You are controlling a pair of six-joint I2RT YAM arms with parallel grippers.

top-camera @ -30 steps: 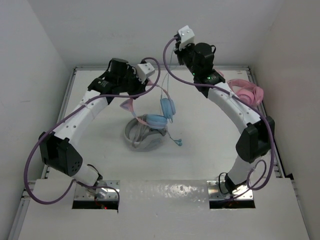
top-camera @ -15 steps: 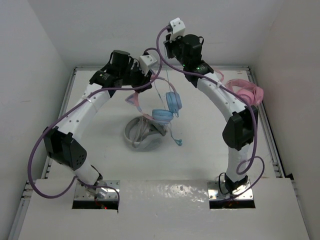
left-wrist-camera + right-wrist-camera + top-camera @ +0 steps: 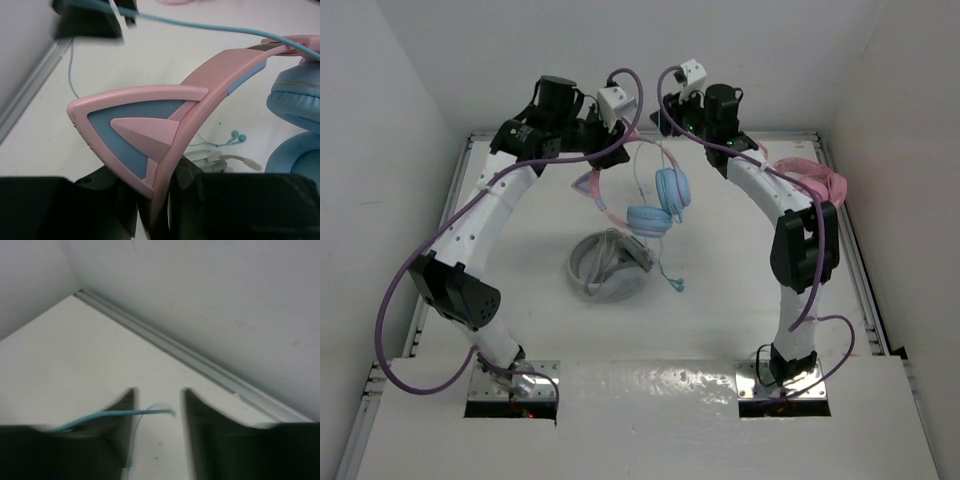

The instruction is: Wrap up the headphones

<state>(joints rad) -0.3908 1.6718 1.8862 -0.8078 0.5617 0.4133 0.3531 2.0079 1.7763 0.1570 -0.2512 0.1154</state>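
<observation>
The headphones hang above a white table, white walls around

Smooth, matt pink-and-blue plastic headphones

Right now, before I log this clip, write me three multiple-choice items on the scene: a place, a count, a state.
1. Where do the white-grey headphones lie? A) on the table, near its middle; B) against the back wall; C) on the right arm.
2. How many headphone sets are in view? A) two; B) three; C) four.
3. What is the left claw doing? A) standing open, empty; B) clamping the cat-ear headphones by the pink headband; C) resting on the table.
Key: 1 A, the top view shows them flat mid-table. 2 B, the cat-ear, white-grey and all-pink headphones. 3 B, the wrist view shows the headband pinched between its fingers.
</observation>
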